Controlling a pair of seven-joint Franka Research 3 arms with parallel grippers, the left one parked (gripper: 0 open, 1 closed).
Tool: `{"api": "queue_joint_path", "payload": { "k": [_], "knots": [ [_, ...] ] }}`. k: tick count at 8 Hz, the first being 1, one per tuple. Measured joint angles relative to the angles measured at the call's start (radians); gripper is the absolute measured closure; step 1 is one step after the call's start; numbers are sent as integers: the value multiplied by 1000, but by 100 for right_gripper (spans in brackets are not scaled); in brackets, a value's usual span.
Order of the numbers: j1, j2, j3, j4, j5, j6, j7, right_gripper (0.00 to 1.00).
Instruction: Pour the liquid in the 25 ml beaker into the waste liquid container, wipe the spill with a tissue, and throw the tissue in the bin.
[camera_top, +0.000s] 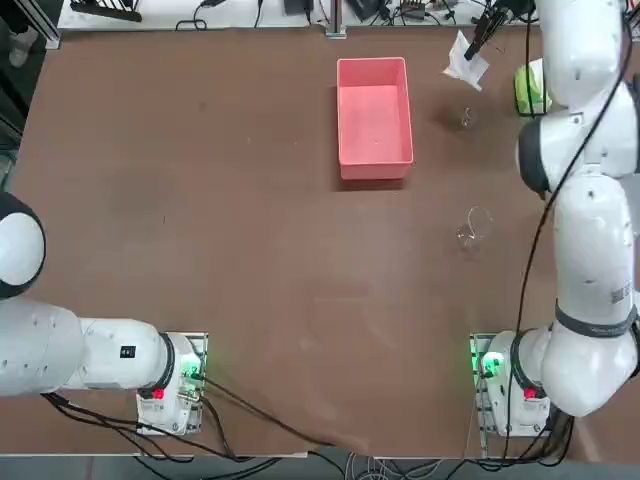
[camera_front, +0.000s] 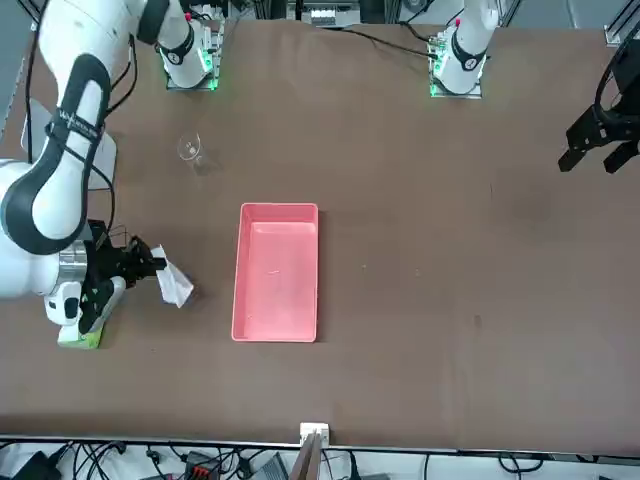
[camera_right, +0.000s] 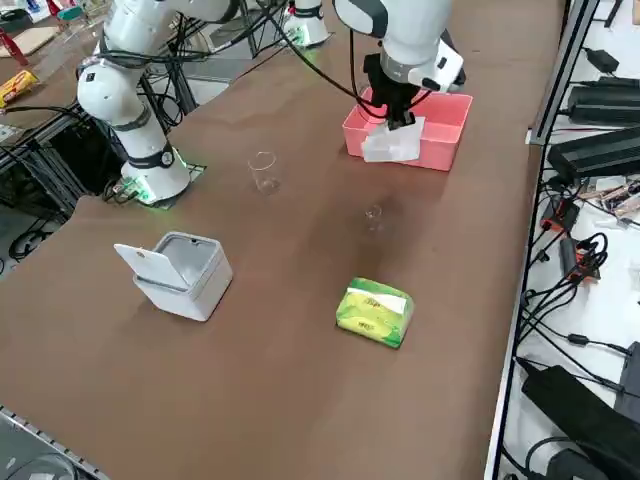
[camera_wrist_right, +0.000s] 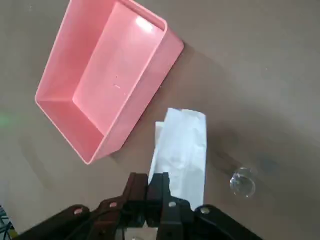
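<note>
My right gripper (camera_top: 484, 32) hangs above the table's far right part, shut on a white tissue (camera_top: 466, 62) that dangles from its fingertips. The same tissue (camera_wrist_right: 182, 150) shows in the wrist view and as a tissue (camera_right: 392, 143) in front of the pink box in the side view. The tiny 25 ml beaker (camera_top: 467, 118) stands upright on the table just below and near the hanging tissue, also seen as a small glass (camera_right: 373, 214) and a glass (camera_wrist_right: 242, 183). The pink waste container (camera_top: 375, 118) lies open to the beaker's left.
A larger clear beaker (camera_top: 475, 228) stands nearer the robot. The lime-green tissue pack (camera_right: 375, 313) lies at the table's right side, partly under the arm in the top view. A white bin (camera_right: 182, 273) with its lid up sits near the right edge.
</note>
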Motion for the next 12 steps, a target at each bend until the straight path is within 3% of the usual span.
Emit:
{"api": "queue_joint_path", "payload": {
  "k": [4, 5, 6, 7, 8, 12],
  "knots": [
    [-307, -185, 466, -18, -309, 102, 187, 98],
    [-388, -220, 574, -30, -385, 110, 233, 98],
    [-459, -252, 657, -49, -454, 112, 268, 98],
    [-512, -282, 710, -75, -508, 114, 297, 98],
    [-546, -317, 733, -115, -554, 127, 327, 98],
    [-630, -475, 744, -390, -784, 170, 435, 97]
  ]
}}
